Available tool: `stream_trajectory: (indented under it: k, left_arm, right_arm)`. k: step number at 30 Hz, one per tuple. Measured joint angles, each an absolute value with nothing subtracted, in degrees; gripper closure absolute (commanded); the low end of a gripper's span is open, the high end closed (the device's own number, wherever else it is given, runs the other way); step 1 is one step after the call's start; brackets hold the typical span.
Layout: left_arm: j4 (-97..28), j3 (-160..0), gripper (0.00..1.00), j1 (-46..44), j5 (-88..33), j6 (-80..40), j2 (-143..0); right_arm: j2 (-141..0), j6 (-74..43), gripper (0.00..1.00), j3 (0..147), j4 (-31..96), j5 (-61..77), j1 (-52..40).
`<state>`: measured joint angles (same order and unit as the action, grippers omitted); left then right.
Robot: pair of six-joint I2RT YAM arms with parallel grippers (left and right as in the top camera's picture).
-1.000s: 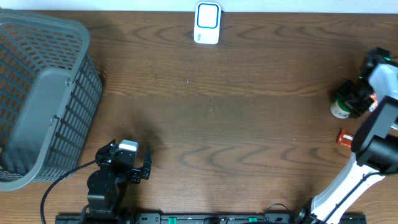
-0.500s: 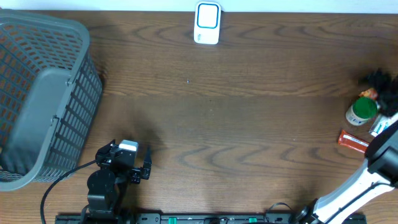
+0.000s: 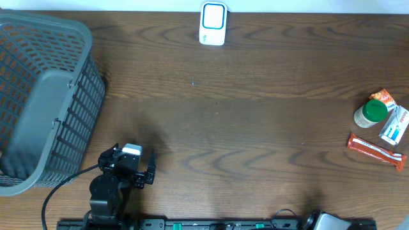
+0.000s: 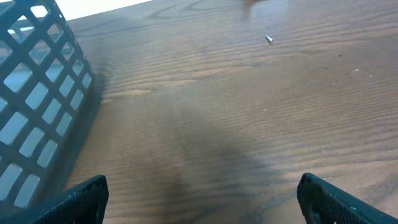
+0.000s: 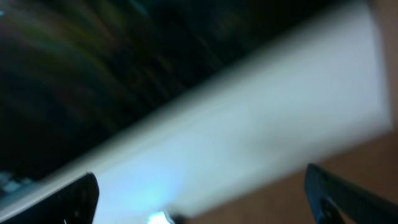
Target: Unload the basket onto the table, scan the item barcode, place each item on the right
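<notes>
The white and blue scanner [image 3: 213, 23] stands at the table's far edge. The items lie at the right edge: a green-capped bottle [image 3: 370, 113], an orange packet [image 3: 384, 96], a white and blue box [image 3: 394, 126] and a red bar [image 3: 376, 150]. My left gripper [image 3: 151, 168] rests near the front left, open; in its wrist view the left gripper [image 4: 202, 205] has only bare wood between its fingers. The right gripper [image 5: 199, 199] shows open in a blurred wrist view, holding nothing. It is out of the overhead view.
A large grey mesh basket [image 3: 45, 96] fills the left side, and its wall [image 4: 37, 118] is close to my left gripper. A white part of the right arm [image 3: 329, 222] peeks in at the front edge.
The right gripper let go of the green-capped bottle among the items, opened, and the arm swung away out of the overhead view. The left arm has not moved.
</notes>
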<state>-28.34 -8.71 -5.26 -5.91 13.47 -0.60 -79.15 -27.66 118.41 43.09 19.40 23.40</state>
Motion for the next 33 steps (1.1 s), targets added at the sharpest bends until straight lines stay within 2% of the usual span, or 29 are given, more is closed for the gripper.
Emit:
stream_trajectory:
  k: [2,5,16,21,28,33]
  left_arm:
    - [-28.34,-8.71,0.02,-5.26,-5.91,13.47,-0.6]
    - [-28.36,-8.71,0.02,-5.26,-5.91,13.47,-0.6]
    - [-28.34,-8.71,0.02,-5.26,-5.93,13.47,-0.6]
    - [-28.34,-8.71,0.02,-5.26,-5.91,13.47,-0.6]
    - [-28.34,-8.71,0.02,-5.26,-5.93,13.47,-0.6]
    - [-28.34,-8.71,0.02,-5.26,-5.91,13.47,-0.6]
  right_arm:
    - [-76.16,-27.99,0.01,118.65,35.59,20.4,20.49]
    - [-73.67,-28.1,0.01,118.8,31.68,20.99,17.43]
    - [-65.8,-21.93,0.01,112.88,43.13,21.45,9.87]
    - [-49.04,-17.21,0.01,103.7,41.45,21.15,7.18]
    - [-24.01,-15.11,0.01,85.17,24.73,20.16,7.18]
    - [-14.66,-14.74,0.01,72.71,16.43,17.56,7.2]
